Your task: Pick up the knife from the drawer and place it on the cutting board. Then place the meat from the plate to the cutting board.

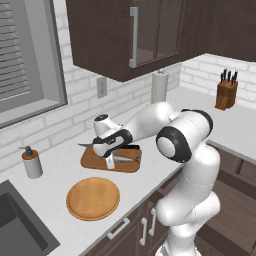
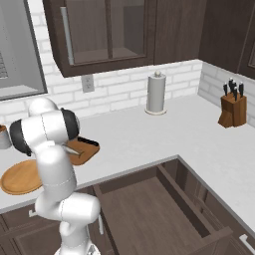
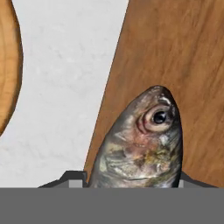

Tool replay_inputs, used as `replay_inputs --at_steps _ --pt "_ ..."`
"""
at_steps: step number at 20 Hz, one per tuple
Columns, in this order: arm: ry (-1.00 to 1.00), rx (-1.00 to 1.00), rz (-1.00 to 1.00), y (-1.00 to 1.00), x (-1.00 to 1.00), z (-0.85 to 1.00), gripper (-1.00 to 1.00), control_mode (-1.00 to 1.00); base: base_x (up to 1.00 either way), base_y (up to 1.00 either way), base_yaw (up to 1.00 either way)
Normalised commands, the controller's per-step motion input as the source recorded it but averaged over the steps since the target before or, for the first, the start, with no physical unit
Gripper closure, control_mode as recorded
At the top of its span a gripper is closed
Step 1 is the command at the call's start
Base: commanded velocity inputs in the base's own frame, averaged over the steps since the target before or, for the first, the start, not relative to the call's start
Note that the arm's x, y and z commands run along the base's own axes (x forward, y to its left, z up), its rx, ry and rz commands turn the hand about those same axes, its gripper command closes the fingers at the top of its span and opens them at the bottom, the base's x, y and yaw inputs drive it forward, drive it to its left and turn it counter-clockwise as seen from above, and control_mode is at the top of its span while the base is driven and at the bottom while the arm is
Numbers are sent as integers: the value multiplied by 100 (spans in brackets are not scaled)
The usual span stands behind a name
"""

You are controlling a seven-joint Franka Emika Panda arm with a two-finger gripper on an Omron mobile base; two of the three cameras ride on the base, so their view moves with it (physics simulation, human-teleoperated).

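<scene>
I see the meat point(image 3: 144, 144) silvery-grey, darker along its back, with pinkish and yellow-brown mottling behind a black eye. Under it, the cutting board point(image 3: 175, 52) is streaked brown wood. At nine o'clock in the hand view, the plate point(image 3: 8, 65) shows tan-orange grain. The counter point(image 3: 61, 87) between them is faintly mottled white.

Rendered home kitchen, white counter point(image 2: 164, 134) running along brick-tile wall point(image 2: 124, 89), dark cabinets point(image 1: 125, 35) hanging above, sink point(image 1: 20, 225) sitting at seven o'clock, knife block point(image 2: 233, 109) and paper-towel roll point(image 2: 156, 93) standing at two o'clock.
</scene>
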Motion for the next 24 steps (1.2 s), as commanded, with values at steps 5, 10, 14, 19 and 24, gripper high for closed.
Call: replay_inputs --at_steps 5,10,14,19,24 --pt "0 -5 0 0 32 -30 100 -100 0 0 0" --pt "0 -1 0 0 43 -14 100 -100 0 0 0" --pt "0 -6 0 0 46 -27 100 -100 0 0 0" --pt "-6 -8 0 1 23 -12 -100 -100 0 0 0" --pt "-2 -1 0 0 0 2 -100 -100 0 0 0"
